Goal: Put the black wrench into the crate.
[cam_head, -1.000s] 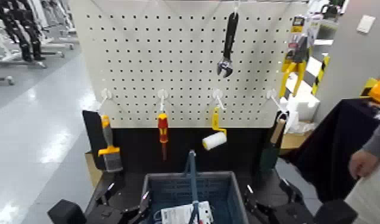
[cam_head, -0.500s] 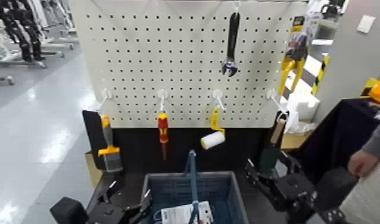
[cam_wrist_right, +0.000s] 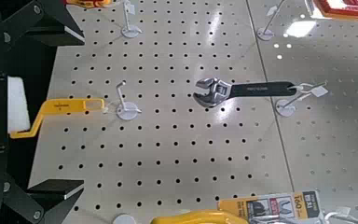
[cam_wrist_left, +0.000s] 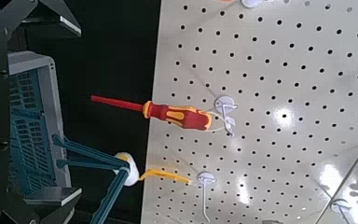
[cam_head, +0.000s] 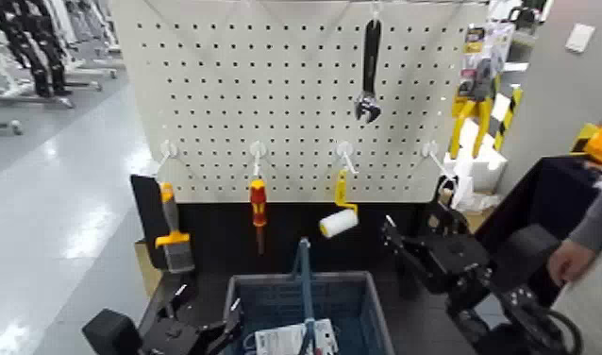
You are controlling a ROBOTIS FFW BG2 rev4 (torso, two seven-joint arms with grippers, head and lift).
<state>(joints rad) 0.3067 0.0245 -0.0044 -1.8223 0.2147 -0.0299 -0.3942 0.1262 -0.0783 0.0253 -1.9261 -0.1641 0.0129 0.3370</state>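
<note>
- Jaws, head view: right gripper (cam_head: 416, 215), spread wide and empty, below the wrench and a little to the robot's right of it.
- Black wrench (cam_head: 370, 68), head view: hung high on the pegboard (cam_head: 295, 113), long axis upright, metal head down; right arm clearly nearer.
- Left gripper (cam_head: 210, 300), head view: parked at the left side of the crate (cam_head: 347, 278), open, holding nothing.
- Left wrist view: screwdriver (cam_wrist_left: 182, 117) on its hook, clear of the open fingers; wrench not identifiable here.
- Right wrist view: black wrench well beyond both fingertips, untouched; its long axis crosses the opening direction, so the fingers could probably close across the handle without a roll.
- Next move, judged: right arm upward and slightly leftward, then forward to the handle; task at the approach stage.
</note>
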